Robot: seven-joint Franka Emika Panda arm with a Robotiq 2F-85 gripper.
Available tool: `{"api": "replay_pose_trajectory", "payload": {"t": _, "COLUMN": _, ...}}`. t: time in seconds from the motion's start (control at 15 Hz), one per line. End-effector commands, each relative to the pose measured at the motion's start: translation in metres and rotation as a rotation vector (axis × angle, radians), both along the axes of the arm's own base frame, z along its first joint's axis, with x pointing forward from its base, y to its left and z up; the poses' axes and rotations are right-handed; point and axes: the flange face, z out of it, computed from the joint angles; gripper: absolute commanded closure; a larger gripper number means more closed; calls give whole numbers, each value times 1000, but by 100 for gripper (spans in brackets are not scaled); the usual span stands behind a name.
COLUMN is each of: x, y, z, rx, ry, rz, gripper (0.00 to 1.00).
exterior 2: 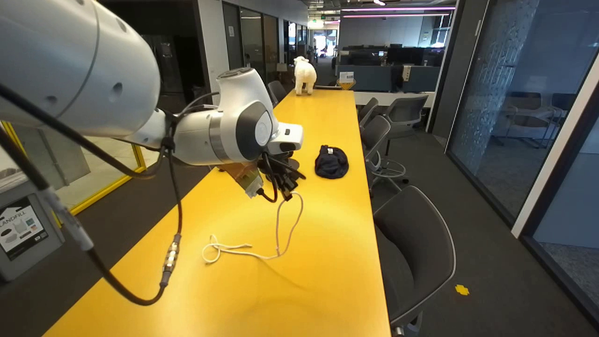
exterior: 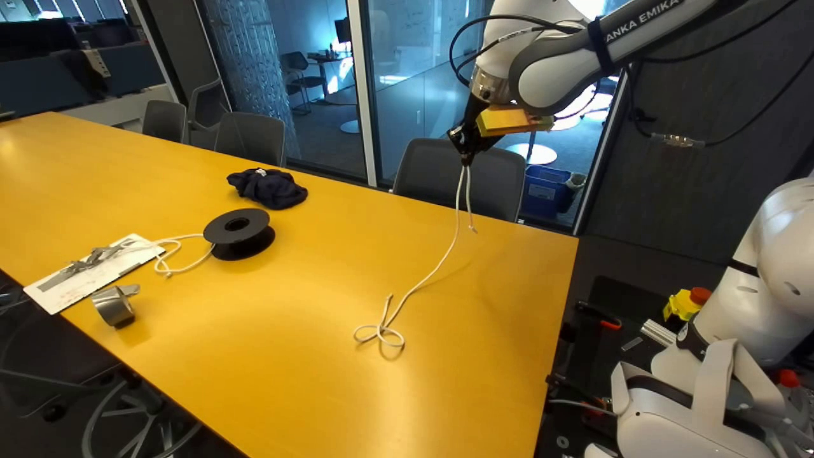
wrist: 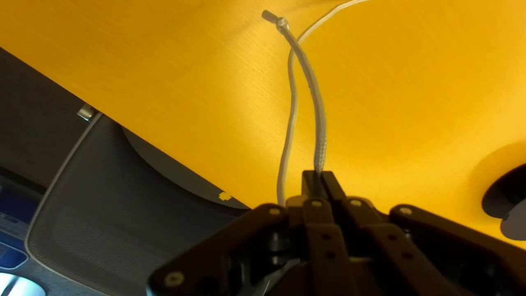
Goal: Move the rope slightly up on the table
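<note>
The whitish rope (exterior: 381, 329) hangs from my gripper (exterior: 467, 160) down to the glossy yellow-orange table (exterior: 305, 305). Its lower part lies on the table in small loops, also in an exterior view (exterior 2: 252, 254). A short knotted end hangs free beside the long strand. In the wrist view the rope (wrist: 319, 111) runs out from between the fingertips (wrist: 319, 176), which are shut on it. The long strand passes left of the fingers and disappears behind them. The gripper (exterior 2: 288, 195) is well above the table, near its chair-side edge.
A black spool (exterior: 236, 226) stands on the table, with a white cord beside it and a flat white printed sheet (exterior: 95, 273). A silver tape roll (exterior: 114, 306) and a dark cloth (exterior: 268, 189) also lie there. Chairs (exterior 2: 421, 234) line one long edge.
</note>
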Motion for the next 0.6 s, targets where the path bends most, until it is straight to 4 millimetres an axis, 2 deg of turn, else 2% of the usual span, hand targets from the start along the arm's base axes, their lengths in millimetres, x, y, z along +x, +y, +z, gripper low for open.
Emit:
{"api": "replay_pose_trajectory", "payload": {"t": 0.0, "x": 16, "y": -9, "z": -2, "rx": 48, "ry": -20, "rz": -40, "gripper": 99}}
{"api": "replay_pose_trajectory", "payload": {"t": 0.27, "x": 11, "y": -21, "z": -19, "rx": 178, "ry": -85, "rz": 5, "gripper": 99}}
{"api": "replay_pose_trajectory", "payload": {"t": 0.53, "x": -5, "y": -46, "z": -40, "rx": 280, "ry": -112, "rz": 25, "gripper": 99}}
